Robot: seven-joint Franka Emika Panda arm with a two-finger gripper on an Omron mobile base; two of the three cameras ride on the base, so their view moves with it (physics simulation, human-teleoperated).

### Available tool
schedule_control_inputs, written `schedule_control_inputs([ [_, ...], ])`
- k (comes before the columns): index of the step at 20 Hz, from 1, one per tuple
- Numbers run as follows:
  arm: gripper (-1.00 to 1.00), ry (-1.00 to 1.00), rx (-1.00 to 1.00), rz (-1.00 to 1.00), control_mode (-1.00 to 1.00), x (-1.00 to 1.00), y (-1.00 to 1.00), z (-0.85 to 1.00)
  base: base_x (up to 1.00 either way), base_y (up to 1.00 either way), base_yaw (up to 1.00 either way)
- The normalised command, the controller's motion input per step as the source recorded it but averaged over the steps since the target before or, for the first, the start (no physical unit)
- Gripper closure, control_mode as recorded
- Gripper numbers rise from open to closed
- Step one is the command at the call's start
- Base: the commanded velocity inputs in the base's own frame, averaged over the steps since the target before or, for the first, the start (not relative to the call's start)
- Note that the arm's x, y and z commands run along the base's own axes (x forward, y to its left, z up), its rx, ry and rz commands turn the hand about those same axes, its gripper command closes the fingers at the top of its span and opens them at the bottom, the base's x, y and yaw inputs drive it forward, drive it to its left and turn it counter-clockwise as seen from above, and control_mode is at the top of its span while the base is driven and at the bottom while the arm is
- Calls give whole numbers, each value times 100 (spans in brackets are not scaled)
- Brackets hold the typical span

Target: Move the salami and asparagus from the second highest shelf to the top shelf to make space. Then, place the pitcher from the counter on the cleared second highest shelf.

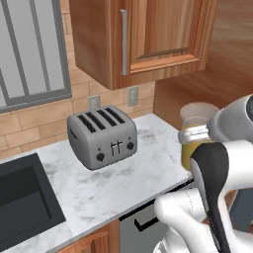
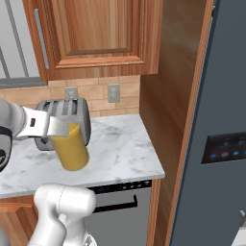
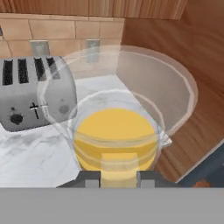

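The pitcher is a mustard-yellow cylinder with a clear wide rim, tilted just over the marble counter near its right end. My gripper is shut on its upper part. In the hand view I look down into the pitcher, and my gripper has a fingertip on each side of its handle. The left base view has the pitcher partly behind my arm, with the gripper at its top. The salami, the asparagus and both shelves are out of view.
A grey toaster stands on the counter just left of the pitcher. A black sink lies further left. Wooden upper cabinets hang overhead. A wooden side panel and the dark grey fridge door rise at the right.
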Motion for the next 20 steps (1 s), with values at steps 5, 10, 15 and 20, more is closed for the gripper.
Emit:
schedule_control_inputs([
  [5,100,0,0,30,-100,-32,0,1,0,0,0],
  [10,100,0,0,5,-100,9,0,0,0,0,0],
  [15,100,0,0,0,-100,27,0,0,0,0,0],
  [20,100,0,0,0,-100,23,0,0,0,0,0],
])
